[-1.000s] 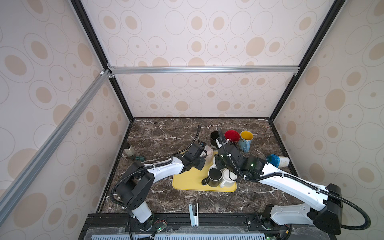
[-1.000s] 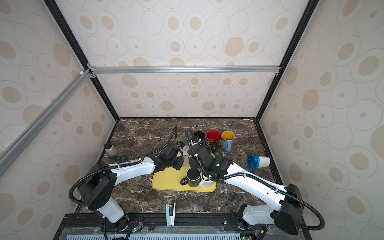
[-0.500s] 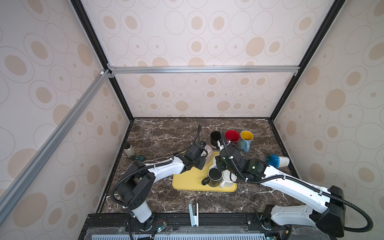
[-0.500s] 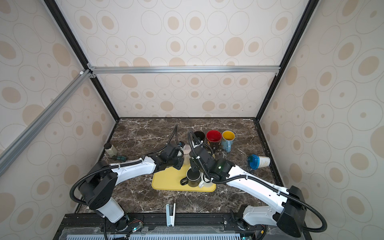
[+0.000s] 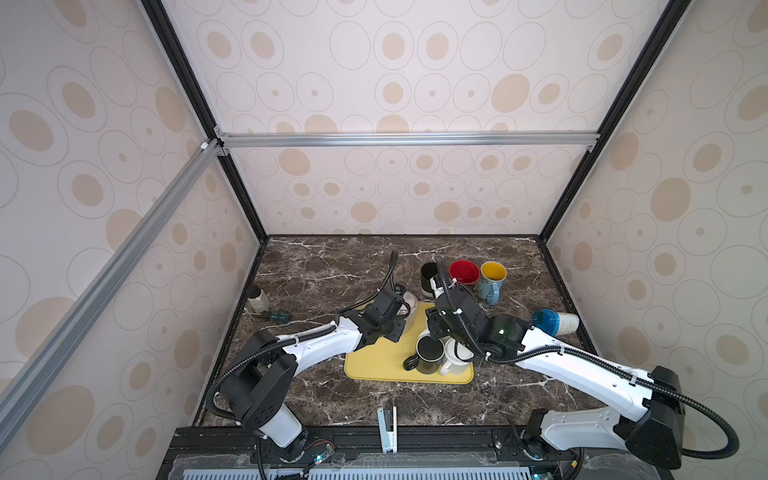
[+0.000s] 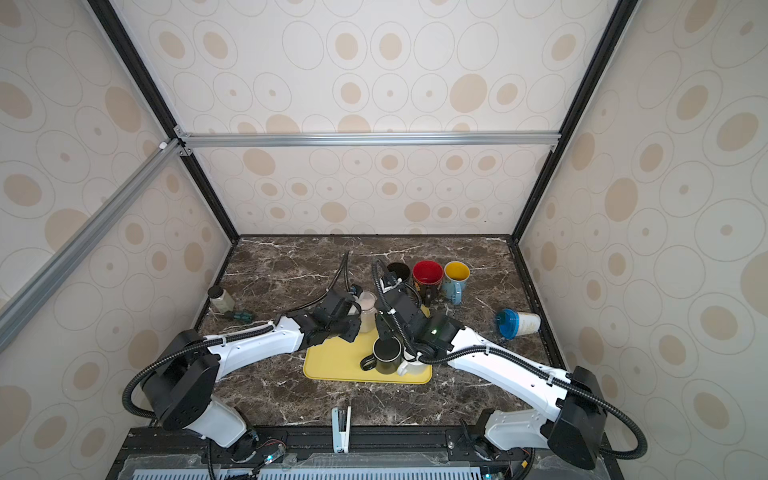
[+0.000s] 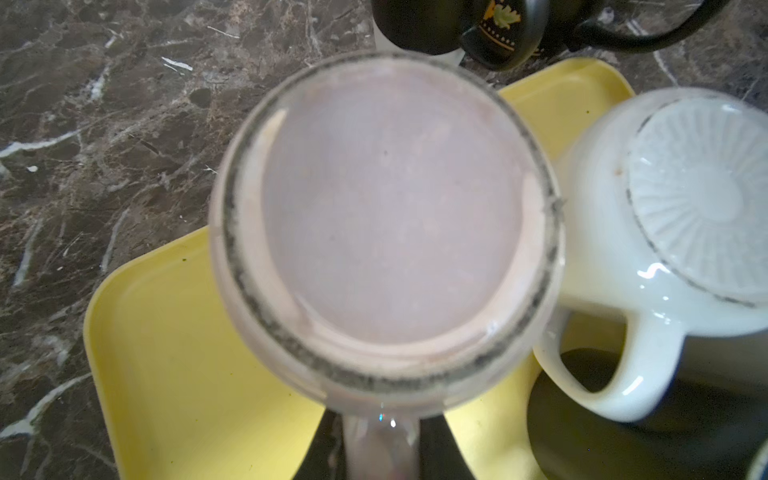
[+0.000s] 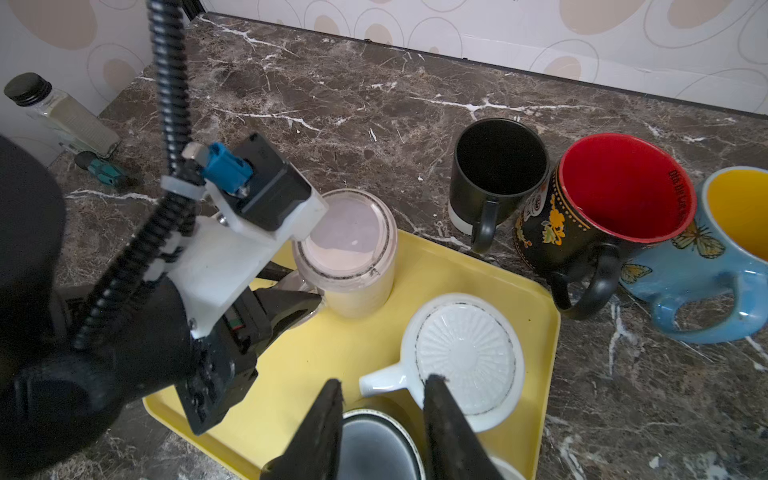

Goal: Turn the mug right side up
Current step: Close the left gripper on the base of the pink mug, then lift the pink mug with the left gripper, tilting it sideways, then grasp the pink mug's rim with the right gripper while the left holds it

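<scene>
Mug (image 7: pixel 390 208), bottom up at yellow tray's back edge, handle clamped in left claw (image 7: pixel 380 444); right claw (image 8: pixel 384 382) parted, empty.

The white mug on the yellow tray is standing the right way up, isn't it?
Not quite. The white mug is on the yellow tray, but it is upside down, not the right way up. The right wrist view shows its ribbed bottom facing up.
</scene>
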### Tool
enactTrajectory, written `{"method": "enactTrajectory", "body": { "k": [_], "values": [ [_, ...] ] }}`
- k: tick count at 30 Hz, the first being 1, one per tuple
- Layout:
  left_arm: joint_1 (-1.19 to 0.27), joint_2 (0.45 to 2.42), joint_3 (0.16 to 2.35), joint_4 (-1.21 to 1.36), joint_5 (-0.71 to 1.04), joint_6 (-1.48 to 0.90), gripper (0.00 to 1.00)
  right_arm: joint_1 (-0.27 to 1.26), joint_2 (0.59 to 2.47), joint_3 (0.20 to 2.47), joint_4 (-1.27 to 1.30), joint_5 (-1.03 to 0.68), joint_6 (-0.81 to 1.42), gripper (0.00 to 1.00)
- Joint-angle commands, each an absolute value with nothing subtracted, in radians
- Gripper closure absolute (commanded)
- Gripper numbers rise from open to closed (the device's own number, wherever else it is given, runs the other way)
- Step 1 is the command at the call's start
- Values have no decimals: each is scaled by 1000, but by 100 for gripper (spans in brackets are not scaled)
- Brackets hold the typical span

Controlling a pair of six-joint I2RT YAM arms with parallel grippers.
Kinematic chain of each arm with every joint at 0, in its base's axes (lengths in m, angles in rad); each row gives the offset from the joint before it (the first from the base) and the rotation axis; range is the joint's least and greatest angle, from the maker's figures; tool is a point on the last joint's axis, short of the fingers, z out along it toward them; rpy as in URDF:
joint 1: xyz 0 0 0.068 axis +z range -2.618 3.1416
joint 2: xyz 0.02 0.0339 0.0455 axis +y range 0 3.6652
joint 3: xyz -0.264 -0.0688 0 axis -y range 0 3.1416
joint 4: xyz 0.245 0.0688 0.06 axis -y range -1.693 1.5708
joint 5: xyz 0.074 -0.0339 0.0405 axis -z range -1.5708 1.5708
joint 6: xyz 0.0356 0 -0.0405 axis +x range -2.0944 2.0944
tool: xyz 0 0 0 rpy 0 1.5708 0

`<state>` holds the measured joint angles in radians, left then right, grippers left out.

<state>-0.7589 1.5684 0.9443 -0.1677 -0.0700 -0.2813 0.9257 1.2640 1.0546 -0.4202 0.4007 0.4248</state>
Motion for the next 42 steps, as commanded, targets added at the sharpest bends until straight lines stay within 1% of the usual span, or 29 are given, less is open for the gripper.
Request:
{"method": "enactTrajectory", "body": {
  "k": [1,9,12,15,18,22,24,26,28,32,35,38,42],
  "values": [
    [-762,1504,964,-97,-104,-296,100,930,1240,1044,-416,432,437,65],
    [-754,1426,972,-116,-148,-279,100,929,1200,1019,-388,432,458,65],
    [-734,1373,967,-110,-140,-286,100,926,1197,1019,-385,423,473,64],
    [-687,1286,936,-57,-66,-331,100,926,1190,1012,-371,432,500,64],
    [-621,1178,891,30,60,-413,100,921,1164,985,-333,429,517,63],
    [-548,1062,842,146,206,-542,100,892,1124,959,-312,368,547,61],
    [-527,1011,817,221,271,-608,100,872,1088,920,-258,313,561,59],
    [-507,977,790,322,334,-683,100,841,1044,860,-167,225,589,53],
    [-493,961,764,409,379,-764,100,799,1005,802,-72,126,635,50],
    [-475,976,711,610,459,-928,100,746,958,708,130,-43,716,48],
    [-474,1008,644,841,513,-1078,100,733,956,670,275,-130,770,47],
    [-472,1056,613,1003,541,-1188,100,714,982,644,430,-212,847,45],
    [-474,1100,604,1096,557,-1249,100,704,1046,650,579,-289,918,43]
  ]
}}
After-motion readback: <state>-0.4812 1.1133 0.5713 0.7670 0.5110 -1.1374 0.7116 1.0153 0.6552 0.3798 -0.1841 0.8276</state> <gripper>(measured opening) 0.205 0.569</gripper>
